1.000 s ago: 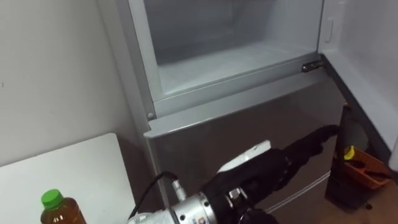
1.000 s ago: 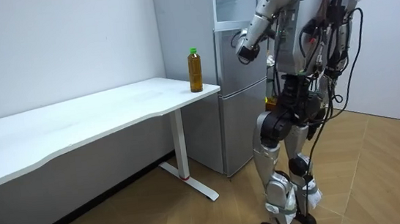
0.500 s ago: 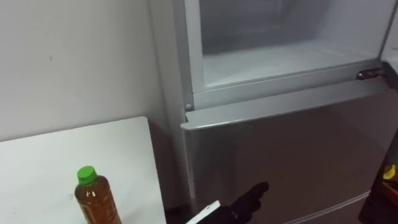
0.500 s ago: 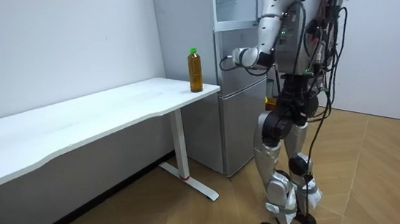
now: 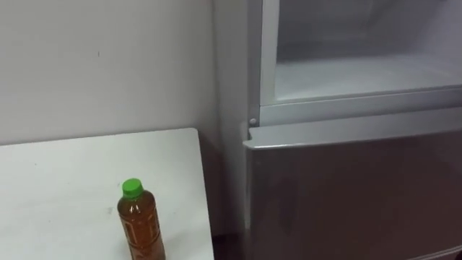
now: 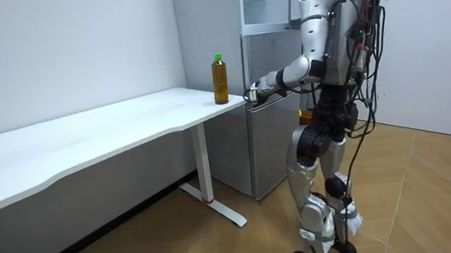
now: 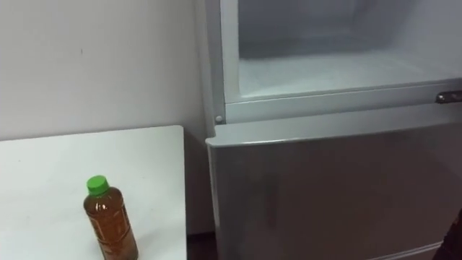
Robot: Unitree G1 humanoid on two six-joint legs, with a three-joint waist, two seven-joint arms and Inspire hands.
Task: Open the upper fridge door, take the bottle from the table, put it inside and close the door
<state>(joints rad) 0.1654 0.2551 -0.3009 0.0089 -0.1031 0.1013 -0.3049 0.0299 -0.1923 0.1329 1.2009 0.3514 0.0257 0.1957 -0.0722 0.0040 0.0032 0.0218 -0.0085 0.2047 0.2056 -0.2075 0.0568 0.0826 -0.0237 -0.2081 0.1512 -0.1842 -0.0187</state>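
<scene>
Now the left hand (image 6: 254, 92) has lowered toward the bottle (image 5: 141, 227); fingers' pose unclear.

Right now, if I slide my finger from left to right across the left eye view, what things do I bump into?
White table → bottle with a green cap, standing near the table's right end → silver fridge, its top part open.

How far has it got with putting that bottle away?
Done: the grey fridge's upper compartment stands open. In hand: the left hand is out toward the green-capped amber bottle, which stands untouched on the white table. Left: grasping it and setting it inside.
</scene>
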